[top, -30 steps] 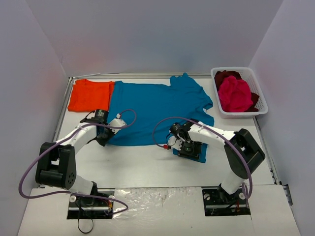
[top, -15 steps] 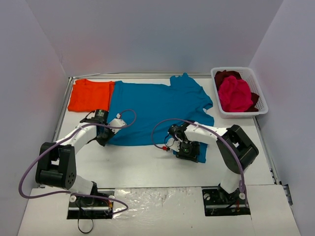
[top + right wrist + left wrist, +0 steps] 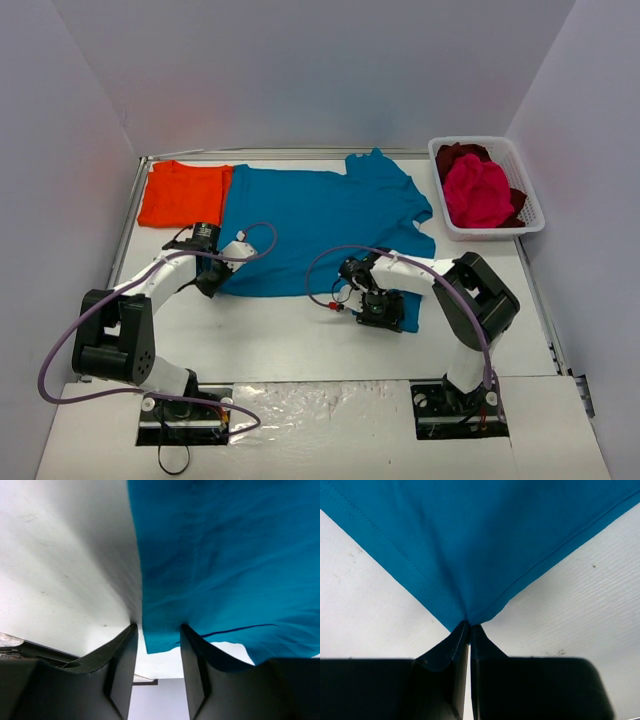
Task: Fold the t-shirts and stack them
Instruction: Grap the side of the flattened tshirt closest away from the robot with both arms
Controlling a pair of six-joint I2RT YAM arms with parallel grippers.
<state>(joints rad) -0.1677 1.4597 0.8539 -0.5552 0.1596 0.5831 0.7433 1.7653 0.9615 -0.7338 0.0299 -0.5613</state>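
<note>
Moved left and in since a second ago: right arm's elbow, with the right gripper (image 3: 379, 310) drawn slightly nearer along the teal cloth. Left arm unchanged.

From above:
- Spread flat across the middle of the white table (image 3: 290, 340): teal-blue short-sleeved cloth t-shirt (image 3: 320, 215).
- Folded at the far left, touching the teal one's edge: plain orange t-shirt (image 3: 183, 193).
- Heaped in the white slotted plastic basket (image 3: 530, 216) at the far right: magenta-pink t-shirt (image 3: 477, 190) over a dark red t-shirt (image 3: 455, 155).
- Set at the teal shirt's near left corner: left gripper (image 3: 211, 284).
- Set on its near right corner: right gripper.

From the left wrist:
- Left gripper (image 3: 469, 630) with jaws closed tight on the very corner of the teal shirt (image 3: 485, 540).
- Stitched hems running off to both sides, bare table (image 3: 580, 615) beyond them.

From the right wrist:
- Right gripper (image 3: 157, 630) with jaws standing part open, astride the hem of the teal shirt (image 3: 225, 555).
- Cloth lying flat between them, not pinched.
- Bare table (image 3: 65, 555) to the left of the hem.
</note>
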